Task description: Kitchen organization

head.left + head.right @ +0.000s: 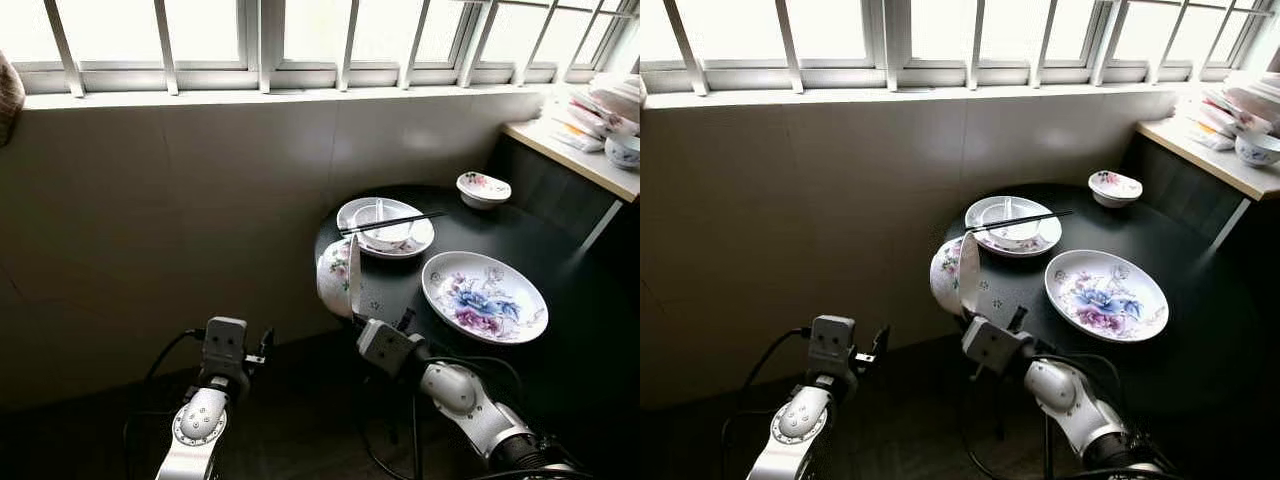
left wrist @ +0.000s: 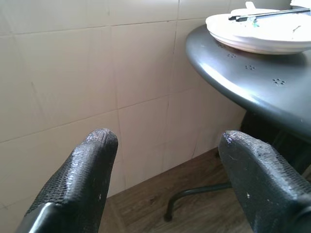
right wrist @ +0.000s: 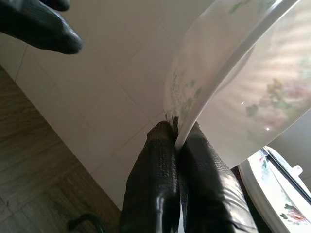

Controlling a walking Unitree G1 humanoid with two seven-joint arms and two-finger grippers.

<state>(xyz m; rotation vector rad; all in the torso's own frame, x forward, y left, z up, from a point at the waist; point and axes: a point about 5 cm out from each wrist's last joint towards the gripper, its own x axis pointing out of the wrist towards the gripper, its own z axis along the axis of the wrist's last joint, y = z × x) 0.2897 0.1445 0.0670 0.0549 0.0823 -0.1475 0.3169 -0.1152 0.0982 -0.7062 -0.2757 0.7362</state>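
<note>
My right gripper [image 3: 177, 145] is shut on the rim of a white flowered bowl [image 1: 338, 277], holding it on edge just off the left side of the round black table [image 1: 560, 360]. The bowl [image 3: 233, 82] curves over the pinching fingers in the right wrist view. On the table lie a large flowered plate [image 1: 485, 296], a plate with a small bowl and black chopsticks [image 1: 392, 223] across it, and a small flowered bowl [image 1: 483, 188] at the back. My left gripper [image 2: 165, 184] stands open and empty, low by the tiled wall, left of the table.
A tiled wall [image 1: 170, 210] under a barred window runs across the back. A counter [image 1: 580, 155] at the right holds stacked dishes [image 1: 610, 110]. The table's metal foot [image 2: 194, 196] rests on the dark wood floor [image 1: 300, 420].
</note>
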